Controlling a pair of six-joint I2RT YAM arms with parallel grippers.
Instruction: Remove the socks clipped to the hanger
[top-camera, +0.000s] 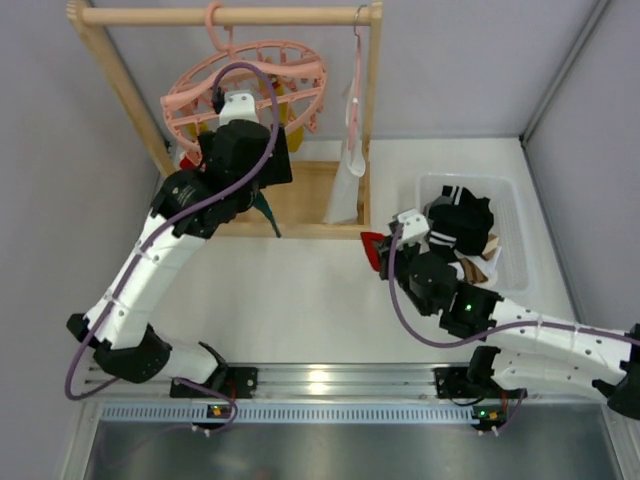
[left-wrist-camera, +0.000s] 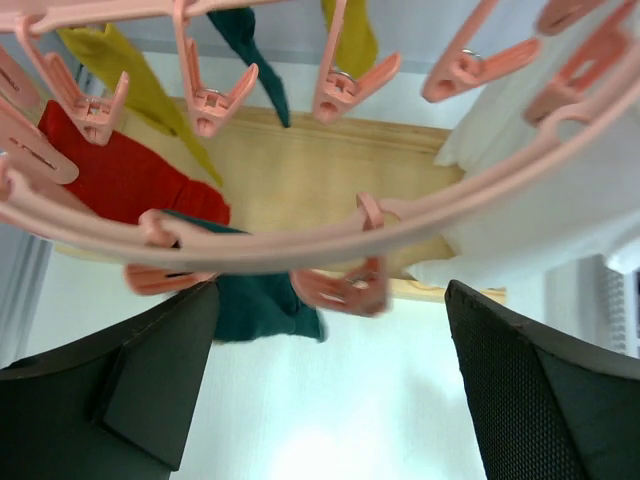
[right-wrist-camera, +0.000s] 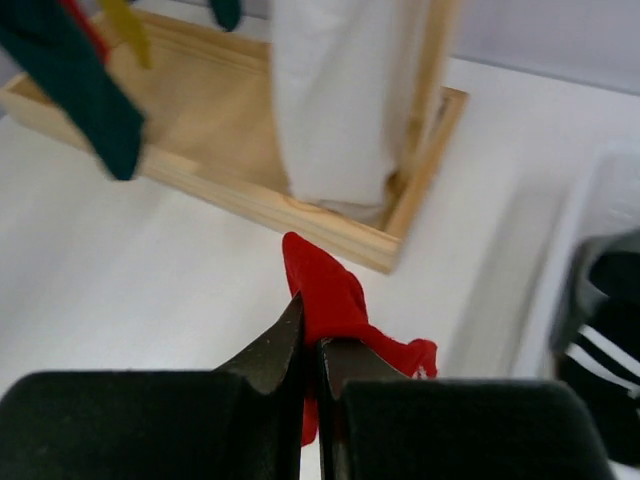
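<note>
Round pink hanger, many pegs; red, mustard, teal socks clipped.

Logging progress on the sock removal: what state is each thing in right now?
Left claw: open, beneath the hanger.
Right claw: shut on a red sock.
Hanger: hanging on the wooden rack.
Teal sock: clipped to the hanger.
Yellow sock: clipped.

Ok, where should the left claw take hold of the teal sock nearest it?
Its free lower end, from below: the teal sock hangs limp under the hanger rim, just ahead of the open left claw, so closing there and pulling down should probably free it.
</note>
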